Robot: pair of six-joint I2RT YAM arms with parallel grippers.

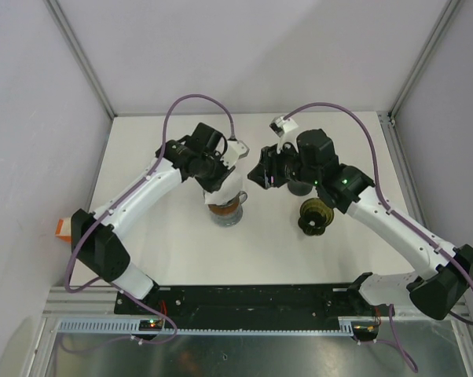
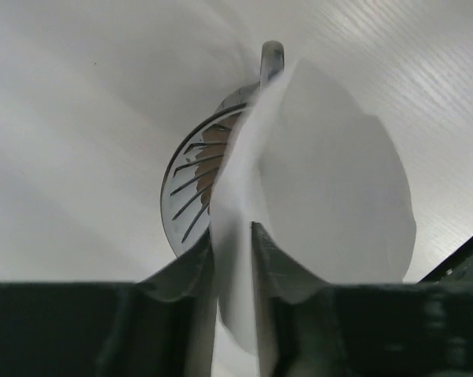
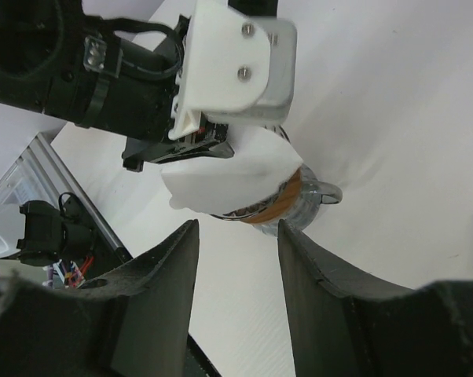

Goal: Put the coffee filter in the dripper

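Both fingers of the left gripper (image 2: 233, 236) clench the coffee filter (image 2: 331, 196) at one edge, directly over the dripper (image 2: 191, 188) rim; the right gripper (image 3: 236, 229) hangs spread just beside the dripper, touching nothing.

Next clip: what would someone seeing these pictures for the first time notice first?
The white paper filter stands out first, pinched in the left gripper over the dripper near the middle of the table. The right gripper hangs open beside it, pointed at the filter. A dark round object sits on the table below the right arm.
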